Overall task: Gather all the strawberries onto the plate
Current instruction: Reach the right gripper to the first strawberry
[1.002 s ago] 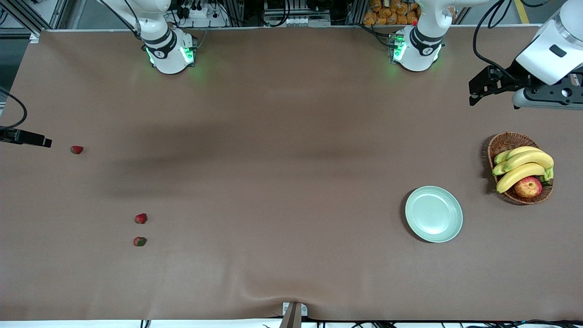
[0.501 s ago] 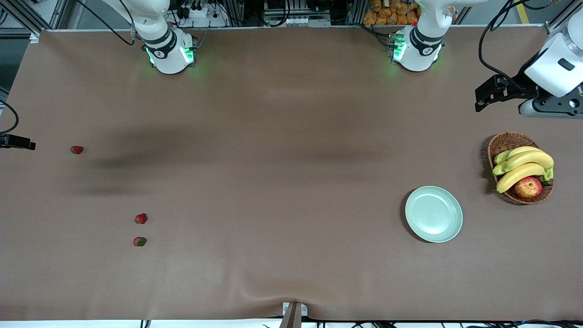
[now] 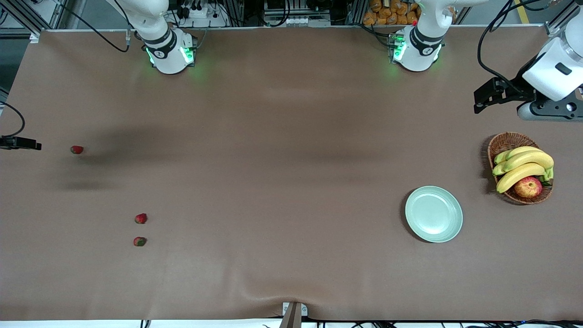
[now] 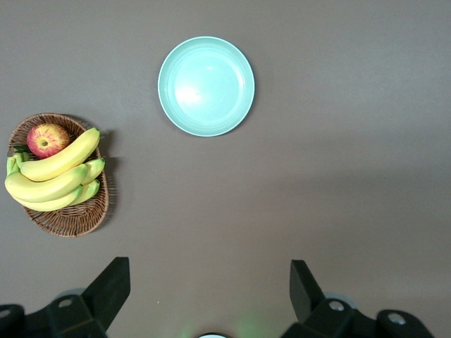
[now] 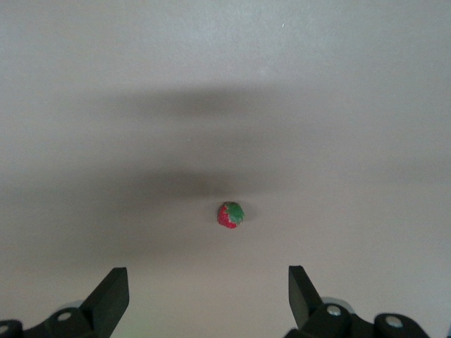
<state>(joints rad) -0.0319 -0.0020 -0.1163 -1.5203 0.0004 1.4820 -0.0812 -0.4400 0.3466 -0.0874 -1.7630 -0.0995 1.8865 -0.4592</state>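
Observation:
Three strawberries lie toward the right arm's end of the table: one strawberry (image 3: pixel 77 149) alone, and two close together, a second strawberry (image 3: pixel 141 218) and a third (image 3: pixel 140 241) nearer the front camera. The mint-green plate (image 3: pixel 433 214) sits bare toward the left arm's end. My right gripper (image 5: pixel 208 278) hangs open and high over the table by the lone strawberry (image 5: pixel 230 215), holding nothing. My left gripper (image 4: pixel 209 271) is open and high, with nothing in it. The plate (image 4: pixel 206 86) shows below it.
A wicker basket (image 3: pixel 501 141) with bananas (image 3: pixel 524 166) and an apple (image 3: pixel 528 187) stands beside the plate, closer to the left arm's end. Both arm bases stand along the table's back edge. A brown cloth covers the table.
The right arm's hand drew back toward its table end, then came slightly in again. The left arm's hand barely moved. Strawberries and plate stayed put.

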